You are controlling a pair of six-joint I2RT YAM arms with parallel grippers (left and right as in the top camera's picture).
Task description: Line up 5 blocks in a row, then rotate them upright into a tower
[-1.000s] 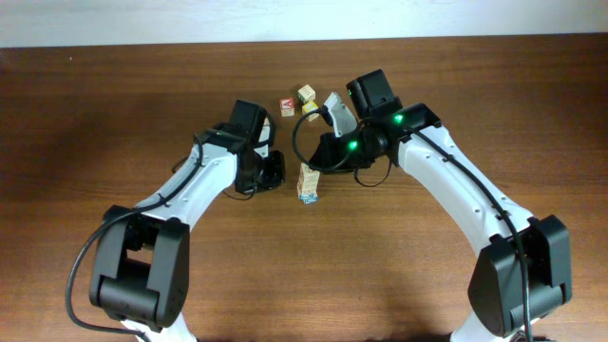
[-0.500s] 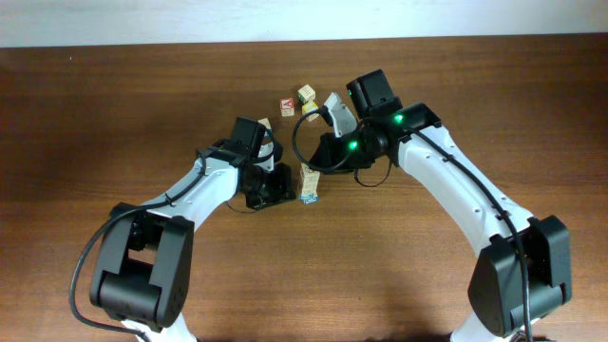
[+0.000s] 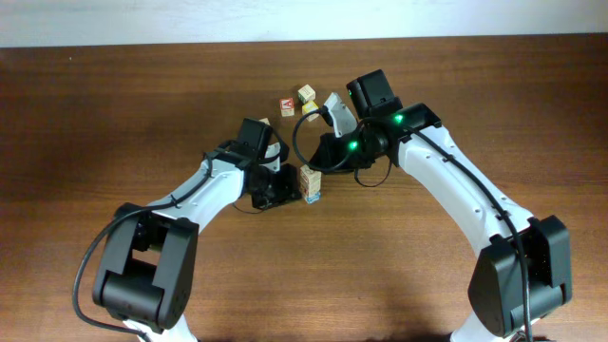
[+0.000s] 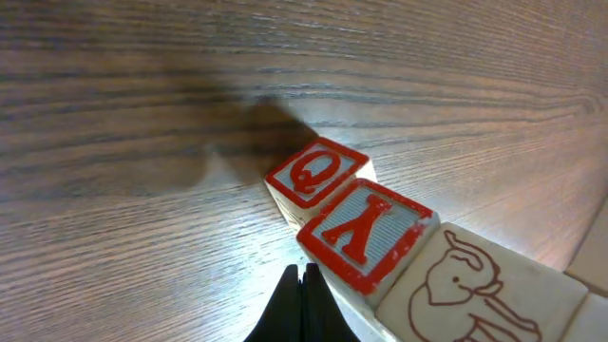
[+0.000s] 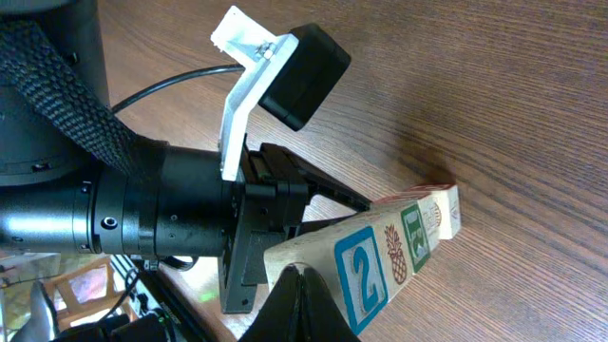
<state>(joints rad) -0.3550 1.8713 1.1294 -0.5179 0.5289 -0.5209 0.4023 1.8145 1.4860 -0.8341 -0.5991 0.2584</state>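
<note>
I count: blocks in row (image 3: 310, 182) 3 at least | loose blocks (image 3: 287, 106) 2, maybe 3 | arms (image 3: 456, 190) 2

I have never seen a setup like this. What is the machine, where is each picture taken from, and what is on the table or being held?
Two white-and-black robot arms work at a brown wooden table. The overhead picture looks down on both arms. The other two pictures come from a camera on each wrist, looking along that arm's own fingers. Between the arms lies a short row of pale wooden picture cubes. Farther back sit a red-printed cube and a pale loose cube. The left gripper and the right gripper are both shut, with their tips close to the row. Neither holds anything.
</note>
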